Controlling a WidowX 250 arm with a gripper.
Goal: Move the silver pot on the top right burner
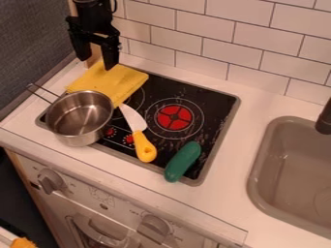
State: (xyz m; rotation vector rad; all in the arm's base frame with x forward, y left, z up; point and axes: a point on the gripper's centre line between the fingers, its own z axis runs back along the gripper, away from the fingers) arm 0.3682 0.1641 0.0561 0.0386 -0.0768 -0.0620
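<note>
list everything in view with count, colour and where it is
pot: one, silver, stove's left side
board-like slab: one, yellow, stove's back left
knife: one, yellow handle, mid-stove
cucumber-like toy: one, green, stove's front right
stove: one, black, in the counter
sink: one, grey-brown, right
faucet: one, dark, right edge
counter: one, white, around stove
large knobs: two, grey, cabinet front
tiled wall: one, whitish, behind
gripper: one, black, upper left

Yellow board (pixel 109 81), green cucumber (pixel 183 162), red-centred burner (pixel 174 117)

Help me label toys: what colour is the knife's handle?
The knife's handle is yellow-orange, best seen in the camera view.
</note>
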